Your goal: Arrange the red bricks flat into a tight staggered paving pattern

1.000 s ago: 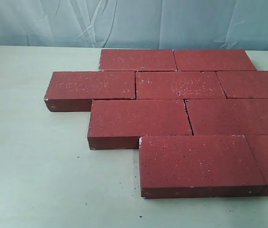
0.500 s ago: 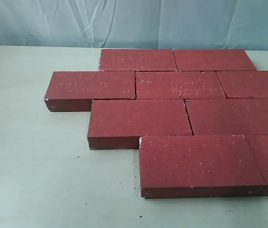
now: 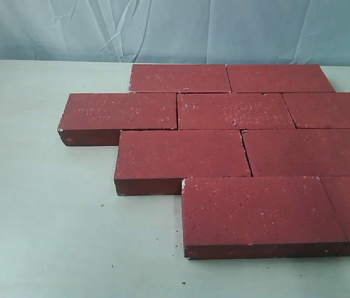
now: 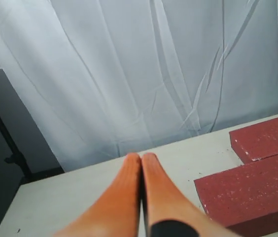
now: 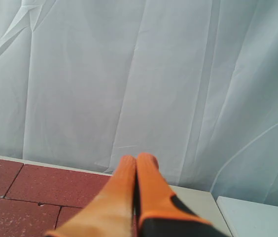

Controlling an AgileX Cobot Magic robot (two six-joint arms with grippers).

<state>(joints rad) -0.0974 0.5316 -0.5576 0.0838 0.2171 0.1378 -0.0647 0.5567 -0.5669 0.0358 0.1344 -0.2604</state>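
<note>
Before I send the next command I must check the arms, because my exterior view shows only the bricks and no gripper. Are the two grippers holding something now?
Observer: No. In the left wrist view the left gripper is shut, its jaws pressed together with nothing between them.
Operator: And the right one?
Observer: The right gripper is also shut and empty. It points toward the white curtain.
Operator: Is either one touching a brick?
Observer: It seems not. Both tips hover above the table, and the red bricks lie lower, apart from them.
</note>
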